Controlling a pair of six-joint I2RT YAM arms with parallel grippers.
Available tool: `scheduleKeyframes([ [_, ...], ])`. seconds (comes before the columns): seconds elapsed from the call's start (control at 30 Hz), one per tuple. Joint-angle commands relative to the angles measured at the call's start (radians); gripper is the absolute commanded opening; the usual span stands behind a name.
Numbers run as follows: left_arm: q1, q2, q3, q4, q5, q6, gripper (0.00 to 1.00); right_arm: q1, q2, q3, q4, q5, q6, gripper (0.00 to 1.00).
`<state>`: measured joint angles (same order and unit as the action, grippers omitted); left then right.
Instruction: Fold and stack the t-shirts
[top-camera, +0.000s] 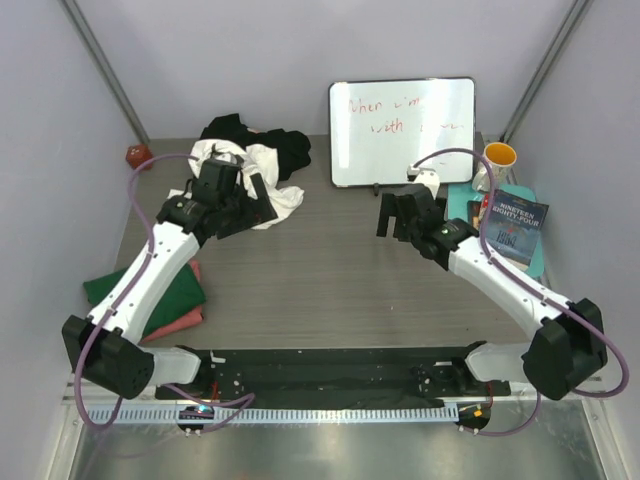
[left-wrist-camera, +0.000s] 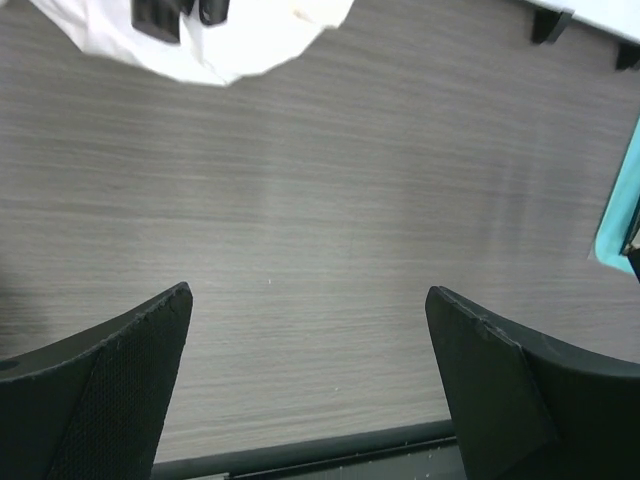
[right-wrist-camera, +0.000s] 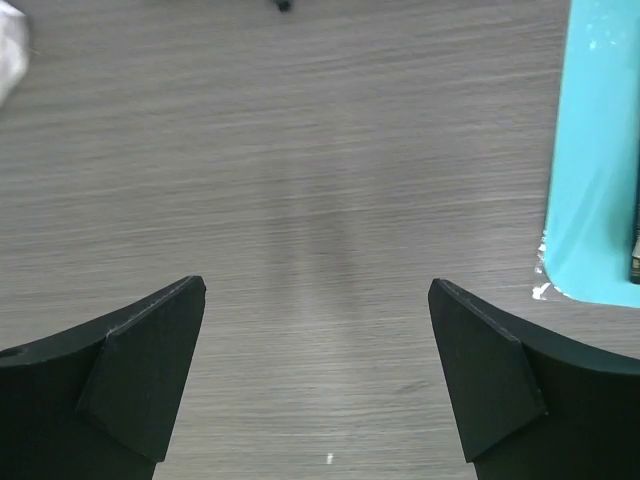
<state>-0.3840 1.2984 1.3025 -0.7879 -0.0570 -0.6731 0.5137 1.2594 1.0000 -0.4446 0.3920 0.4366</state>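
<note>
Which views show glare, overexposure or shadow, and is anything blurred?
Top external: even light and sharp, with a soft sheen on the metal strip at the near edge. Left wrist: the white t-shirt is washed out, its folds lost. Right wrist: a faint dark shadow on the table ahead of the right hand.

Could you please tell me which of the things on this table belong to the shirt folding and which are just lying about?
For the job: white t-shirt and black t-shirt, crumpled together at the back; dark green t-shirt, folded, lying on the salmon pink t-shirt.

Lying about: whiteboard, yellow mug, book, teal mat, small red object.
</note>
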Motion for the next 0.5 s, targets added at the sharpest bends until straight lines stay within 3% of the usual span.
scheduleKeyframes([
  [0.0, 0.008, -0.005, -0.022, 0.068, 0.075, -0.016, 1.0, 0.002, 0.082, 0.078, -0.014, 0.088, -0.102, 1.0],
  [0.27, 0.066, -0.08, -0.094, 0.071, 0.025, -0.031, 1.0, -0.049, 0.17, 0.184, 0.038, 0.113, -0.278, 1.0],
  [0.47, 0.085, -0.119, -0.164, 0.115, 0.043, -0.063, 1.0, -0.347, 0.302, 0.282, 0.2, -0.074, -0.227, 1.0],
])
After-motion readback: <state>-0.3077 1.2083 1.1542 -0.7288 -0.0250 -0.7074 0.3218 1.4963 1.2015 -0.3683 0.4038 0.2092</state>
